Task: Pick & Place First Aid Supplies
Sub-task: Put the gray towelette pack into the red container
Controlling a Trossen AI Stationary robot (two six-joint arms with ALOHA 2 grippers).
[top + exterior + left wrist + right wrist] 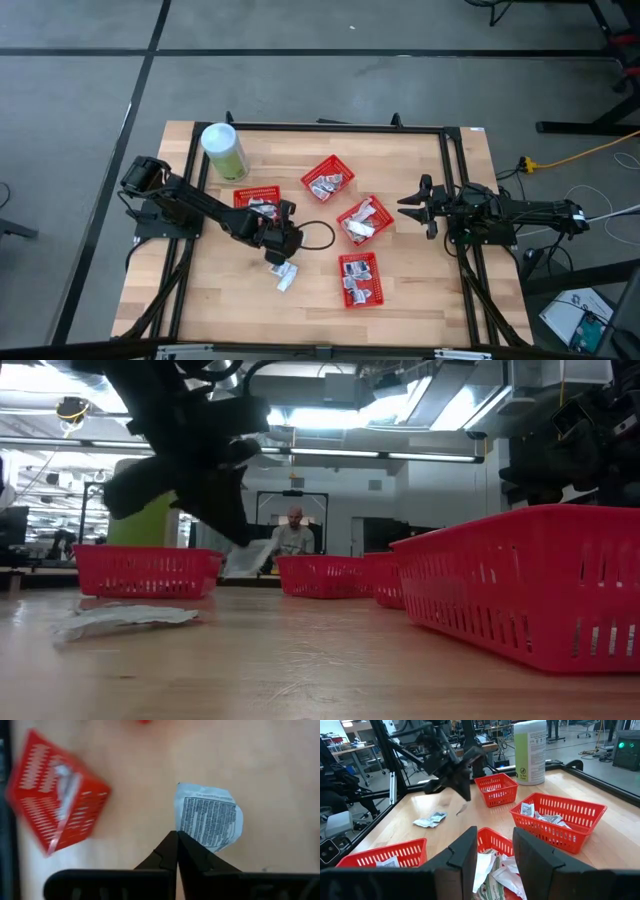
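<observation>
My left gripper [276, 255] is shut on a small white packet [210, 815] with printed text, one of the first aid supplies, above the table's middle. Two more packets [288, 279] lie flat on the wood just near of it, also seen as packets [431, 819] in the right wrist view. Several red mesh baskets hold packets: one basket [258, 200] beside the left arm, one basket [328, 178] farther back, one basket [363, 220] in the middle, one basket [360, 278] nearer. My right gripper [415, 205] waits open at the table's right side. My left gripper pinches the packet by its edge [187, 834] between the tips of its two shut fingers. The fingers slant down from the table's left. The packet [250, 558] hangs past the fingertips, lifted clear of the table.
A tall pale-green canister [224, 150] with a white lid stands at the back left. A black frame [300, 127] runs along the table's edges. Bare wood lies at the near left [220, 300]. A person [293, 535] sits in the room beyond the table.
</observation>
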